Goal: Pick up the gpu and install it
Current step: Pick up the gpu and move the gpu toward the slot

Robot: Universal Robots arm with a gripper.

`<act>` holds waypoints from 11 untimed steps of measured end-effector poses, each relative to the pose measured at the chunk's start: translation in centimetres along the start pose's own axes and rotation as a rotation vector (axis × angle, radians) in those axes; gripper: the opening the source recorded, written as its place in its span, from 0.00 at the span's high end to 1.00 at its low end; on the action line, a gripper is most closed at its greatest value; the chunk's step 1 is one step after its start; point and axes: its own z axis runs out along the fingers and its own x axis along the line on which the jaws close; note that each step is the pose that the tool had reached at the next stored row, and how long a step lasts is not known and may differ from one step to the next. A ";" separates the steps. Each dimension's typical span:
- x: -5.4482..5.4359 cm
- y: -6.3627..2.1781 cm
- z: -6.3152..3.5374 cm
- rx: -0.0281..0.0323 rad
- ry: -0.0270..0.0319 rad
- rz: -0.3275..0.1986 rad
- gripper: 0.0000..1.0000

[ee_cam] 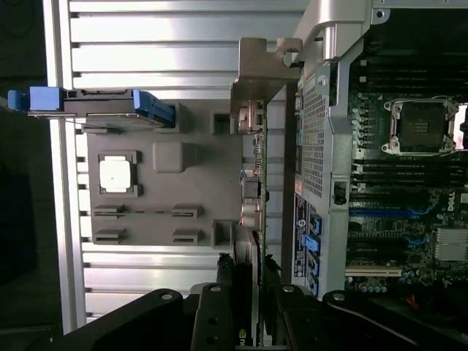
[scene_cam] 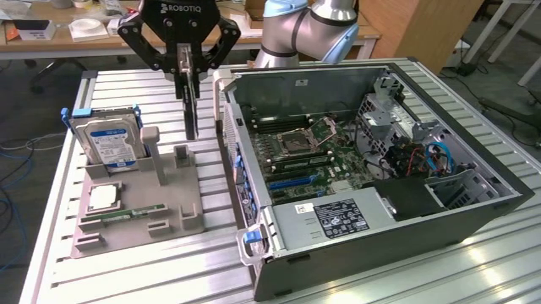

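GPU [scene_cam: 192, 117] hangs edge-down, pinched by its top in the gripper [scene_cam: 189, 77], above the holder [scene_cam: 139, 190] and just beside the case [scene_cam: 381, 253]. Risk: a narrow grip on a thin card may let it swing, clip the case wall or tilt off the slot.

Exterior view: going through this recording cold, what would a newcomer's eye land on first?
The black claw hangs at the top of the exterior view, shut on the gpu, a thin card held edge-on over the grey holder. At the exterior view's right lies the open computer case with its green motherboard bare. At the left, a blue-labelled hard drive stands upright in the holder.
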 end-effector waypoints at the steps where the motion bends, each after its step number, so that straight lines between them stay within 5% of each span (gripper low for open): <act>1: 0.0 0.00 0.00 0.0001 0.0000 0.000 0.74; 3: 0.0 0.01 -0.01 0.0001 -0.0024 0.000 0.74; 6: 0.1 0.00 0.01 0.0002 -0.0162 0.001 0.74; 11: 0.1 0.00 0.01 0.0002 -0.0171 0.001 0.74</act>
